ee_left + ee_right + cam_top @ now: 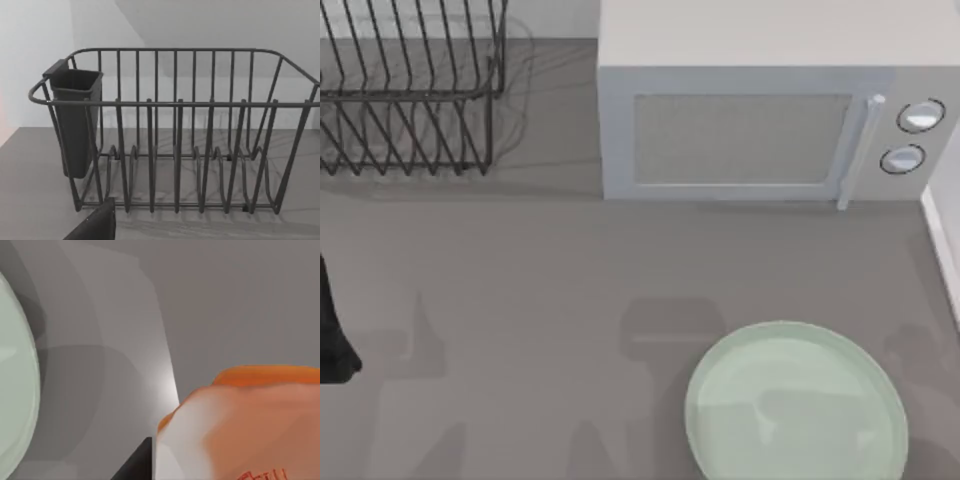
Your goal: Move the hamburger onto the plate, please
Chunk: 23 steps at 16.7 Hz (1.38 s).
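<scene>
Grey tabletop (550, 300) runs across the whole scene, matte and plain, crossed by soft shadows of the arms near its front edge.

Nearest the front, toward the right side of the top view, lies the plate (798, 410), a large, shallow, pale mint-green round with a thin rim; its lower edge is cut off by the frame and nothing rests on it. The right wrist view catches a curved slice of that plate (15, 390) at one edge, and much closer to the camera the hamburger (240, 425), a bulky shape in pale tan and whitish tones with an orange-red band along its upper edge and some small red marks on its side. It sits very close to the lens, apart from the plate, with bare grey table between them. A dark sliver of the right gripper (132, 465) shows just beside the hamburger, but whether its fingers are open or closed, or grip the hamburger, cannot be told.

At the far left edge of the top view a dark part of the left arm (332, 340) juts in. A dark piece of the left gripper (95, 225) shows in the left wrist view; the state of its fingers cannot be told.

Farther back on the left stands a dark wire dish rack (410, 90), with a dark cutlery cup (75, 120) hung at one end. Beside it, at the back right, stands a light grey microwave (770, 110) with a bar handle and two round knobs.
</scene>
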Each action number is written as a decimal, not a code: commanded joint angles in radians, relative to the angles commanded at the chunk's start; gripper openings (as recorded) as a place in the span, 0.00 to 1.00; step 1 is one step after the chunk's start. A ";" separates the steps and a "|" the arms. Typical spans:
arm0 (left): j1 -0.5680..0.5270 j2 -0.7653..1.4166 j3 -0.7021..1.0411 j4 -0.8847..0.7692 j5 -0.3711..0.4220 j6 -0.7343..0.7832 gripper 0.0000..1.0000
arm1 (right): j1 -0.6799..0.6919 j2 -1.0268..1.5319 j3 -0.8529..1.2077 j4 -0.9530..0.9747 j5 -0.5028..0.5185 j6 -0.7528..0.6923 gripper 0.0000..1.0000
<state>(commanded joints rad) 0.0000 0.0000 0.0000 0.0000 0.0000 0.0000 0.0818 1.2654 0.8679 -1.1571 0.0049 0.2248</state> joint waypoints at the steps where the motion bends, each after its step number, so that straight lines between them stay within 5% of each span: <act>1: 0.000 0.000 0.000 0.000 0.000 0.000 1.00 | 0.002 0.001 0.001 0.000 0.000 -0.002 0.00; 6: 0.000 0.000 0.000 0.000 0.000 0.000 1.00 | 0.111 0.090 0.069 0.003 -0.004 -0.164 0.00; 17: 0.000 0.000 0.000 0.000 0.000 0.000 1.00 | 0.580 0.391 0.276 0.089 -0.028 -0.969 0.00; 23: 0.000 0.000 0.000 0.000 0.000 0.000 1.00 | 0.644 0.414 0.299 0.117 -0.029 -1.058 0.00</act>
<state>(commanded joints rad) 0.0000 0.0000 0.0000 0.0000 0.0000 0.0000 0.7262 1.6793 1.1668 -1.0397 -0.0241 -0.8332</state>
